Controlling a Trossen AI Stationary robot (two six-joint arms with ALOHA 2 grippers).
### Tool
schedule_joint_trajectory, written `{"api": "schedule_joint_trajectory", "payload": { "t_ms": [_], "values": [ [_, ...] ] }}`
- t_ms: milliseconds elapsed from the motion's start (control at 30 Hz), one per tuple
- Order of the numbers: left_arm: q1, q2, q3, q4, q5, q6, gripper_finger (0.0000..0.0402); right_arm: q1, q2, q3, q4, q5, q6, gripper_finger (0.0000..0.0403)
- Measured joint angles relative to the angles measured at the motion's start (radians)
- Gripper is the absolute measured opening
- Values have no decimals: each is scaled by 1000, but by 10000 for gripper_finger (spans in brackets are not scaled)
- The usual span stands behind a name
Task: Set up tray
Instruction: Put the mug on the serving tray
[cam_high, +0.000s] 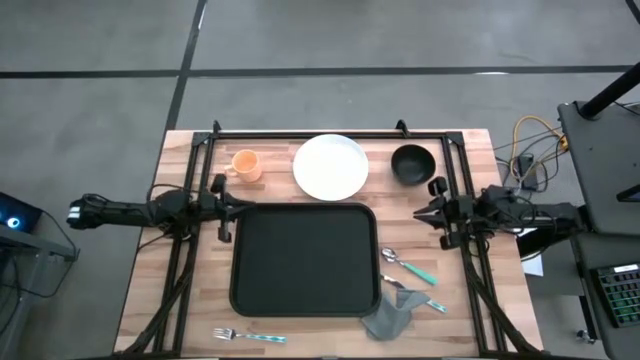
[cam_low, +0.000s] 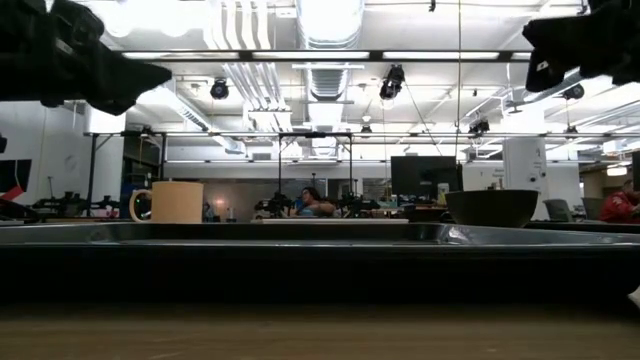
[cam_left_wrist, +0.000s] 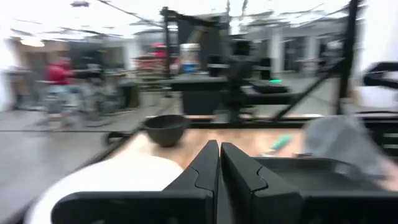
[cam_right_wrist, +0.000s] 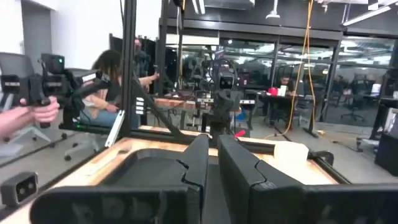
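Note:
The black tray (cam_high: 304, 257) lies flat in the middle of the table and holds nothing. Beyond its far edge stand an orange mug (cam_high: 246, 165), a white plate (cam_high: 331, 166) and a black bowl (cam_high: 412, 164). To the tray's right lie a spoon and a knife with teal handles (cam_high: 409, 267) and a crumpled grey napkin (cam_high: 392, 314), and a fork (cam_high: 248, 336) lies near the near edge. My left gripper (cam_high: 222, 208) hovers shut at the tray's far left corner. My right gripper (cam_high: 436, 211) hovers shut to the right of the tray, near the bowl.
A black metal frame (cam_high: 330, 134) runs along the table's far edge and down both sides. Bare wood (cam_high: 190, 290) shows left of the tray. Cables and equipment (cam_high: 530, 150) sit off the table's right side. People and desks show in the room beyond.

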Motion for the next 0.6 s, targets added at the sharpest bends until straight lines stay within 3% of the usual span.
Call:
{"api": "schedule_joint_trajectory", "payload": {
  "t_ms": [267, 600],
  "values": [
    [0, 0, 0, 1, -285, 36, 0, 0, -9, -23, -46, 103, -13, 27],
    [0, 16, 56, 7, -343, 100, 21, -1, -6, -23, -148, 131, -17, 27]
  ]
}}
